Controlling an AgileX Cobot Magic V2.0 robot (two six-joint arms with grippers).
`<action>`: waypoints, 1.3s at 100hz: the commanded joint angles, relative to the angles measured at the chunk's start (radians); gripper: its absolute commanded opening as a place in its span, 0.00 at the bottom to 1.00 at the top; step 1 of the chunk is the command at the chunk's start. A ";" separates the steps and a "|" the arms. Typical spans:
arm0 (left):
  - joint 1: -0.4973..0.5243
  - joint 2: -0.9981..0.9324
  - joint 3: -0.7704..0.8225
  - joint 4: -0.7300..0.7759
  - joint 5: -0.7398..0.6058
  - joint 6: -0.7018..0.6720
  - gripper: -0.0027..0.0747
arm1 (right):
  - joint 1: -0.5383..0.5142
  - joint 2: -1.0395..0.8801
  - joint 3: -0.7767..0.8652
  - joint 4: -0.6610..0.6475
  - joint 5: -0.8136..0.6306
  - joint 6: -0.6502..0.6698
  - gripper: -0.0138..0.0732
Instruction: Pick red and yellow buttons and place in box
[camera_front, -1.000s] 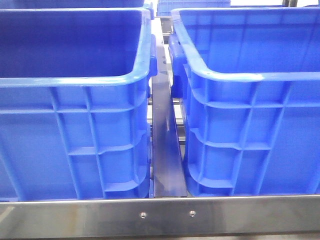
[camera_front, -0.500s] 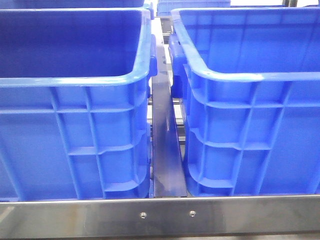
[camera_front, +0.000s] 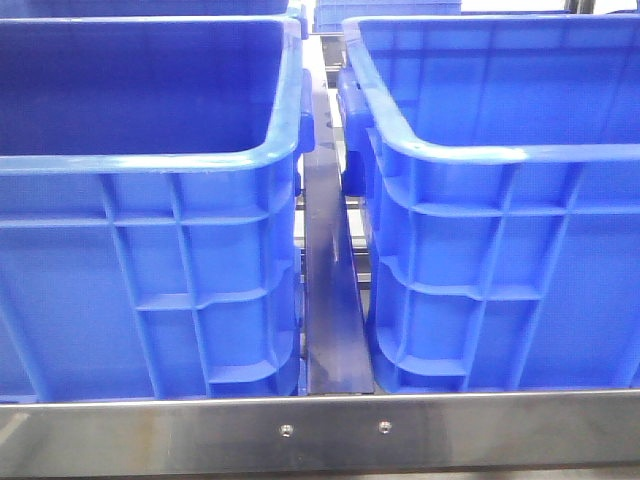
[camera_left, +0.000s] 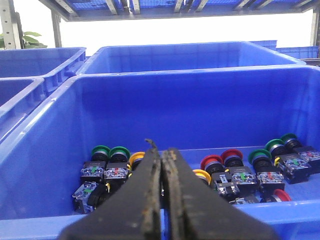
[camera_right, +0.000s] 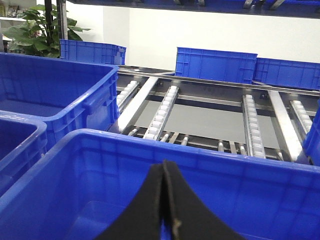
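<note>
1. Filling the front view, two blue crates stand side by side — the left crate (camera_front: 150, 220) and the right crate (camera_front: 500, 230) — with a metal divider rail (camera_front: 330, 300) between them and a steel front bar (camera_front: 320, 432) across the near edge; their tall near walls hide their floors from this camera, and neither arm shows here.
2. The left wrist view looks into a crate (camera_left: 200, 105) holding push-button switches along its floor: red buttons (camera_left: 222, 159), yellow buttons (camera_left: 136, 159) and green buttons (camera_left: 110, 151), each a round cap on a dark body.
3. The left gripper (camera_left: 161, 155) hangs above this crate's near rim, jaws pressed together, holding nothing.
4. The right gripper (camera_right: 164, 167) — jaws likewise pressed together, empty — sits over a crate (camera_right: 125, 175) whose visible interior is bare; a roller conveyor (camera_right: 210, 115) lies beyond.
</note>
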 joint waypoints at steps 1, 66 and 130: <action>-0.003 -0.029 0.047 -0.002 -0.081 -0.008 0.01 | 0.001 -0.003 -0.027 0.116 0.007 -0.005 0.05; -0.003 -0.029 0.047 -0.002 -0.081 -0.008 0.01 | 0.001 -0.016 -0.049 -0.185 0.029 0.249 0.05; -0.003 -0.029 0.047 -0.002 -0.081 -0.008 0.01 | 0.233 -0.352 0.090 -1.687 -0.347 1.696 0.05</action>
